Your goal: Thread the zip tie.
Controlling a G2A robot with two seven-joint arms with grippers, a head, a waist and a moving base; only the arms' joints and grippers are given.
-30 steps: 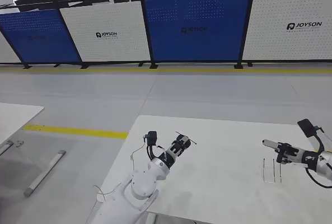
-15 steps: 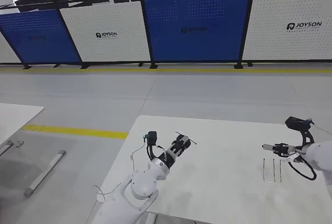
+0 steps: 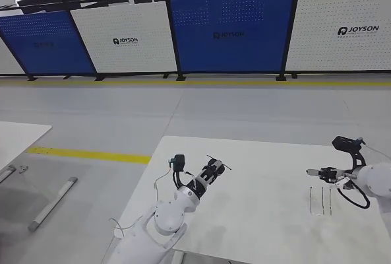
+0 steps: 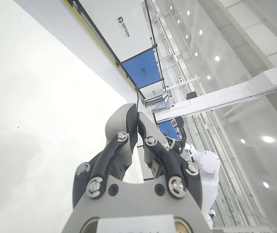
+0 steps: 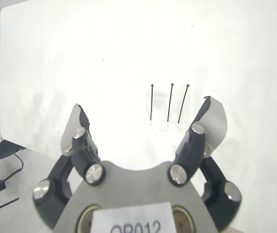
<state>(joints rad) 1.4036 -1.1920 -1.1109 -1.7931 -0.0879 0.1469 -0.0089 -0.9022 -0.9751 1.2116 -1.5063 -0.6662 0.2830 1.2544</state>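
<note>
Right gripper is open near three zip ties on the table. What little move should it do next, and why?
Probably dip down toward one of the three zip ties and close on it. The right gripper is open, hangs just short of them and touches none. The left gripper is shut on its own held zip tie, so it seems busy.

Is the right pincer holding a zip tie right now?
No, the right pincer is open and empty, with three zip ties lying on the table beyond it.
</note>
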